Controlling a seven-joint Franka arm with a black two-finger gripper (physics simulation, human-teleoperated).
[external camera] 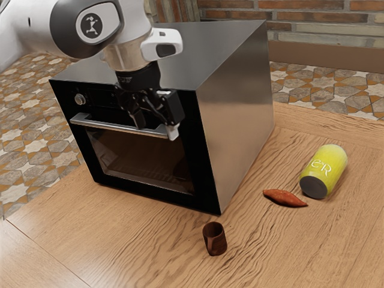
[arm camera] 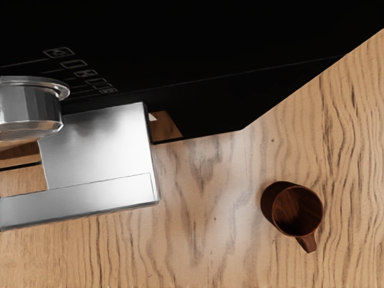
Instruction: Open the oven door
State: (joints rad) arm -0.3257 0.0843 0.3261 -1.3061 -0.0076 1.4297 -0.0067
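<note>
The black-fronted oven with brushed metal sides (external camera: 237, 120) stands on the light wooden table (external camera: 270, 258), and its dark glass-windowed door (external camera: 144, 159) is closed, flush with the front. A long silver bar handle (external camera: 105, 124) runs across the top of that door. The black two-finger gripper (external camera: 157, 128), on its white arm (external camera: 27, 30), hangs at the end of the handle towards the exterior view's right (the end nearer the mug). Its two fingers are spread, one further along the bar than the other, with nothing pinched between them; whether either one touches the metal, I cannot tell.

On the panel above the door, a round silver knob (external camera: 80, 99) sits near the corner at the exterior view's left. The wrist view shows the handle's squared end close up, with a knob and pale printed symbols (arm camera: 78, 65) near it (I cannot tell whether it is the same knob).

In front of the oven, a small dark brown wooden mug (external camera: 215, 240) stands upright. Further to the exterior view's right, a reddish-orange, pointed sweet potato (external camera: 285, 198) lies beside a yellow can with a dark end (external camera: 327, 168), which is on its side. Patterned floor tiles (external camera: 30, 138) and a brick wall (external camera: 336, 19) lie beyond the table.
</note>
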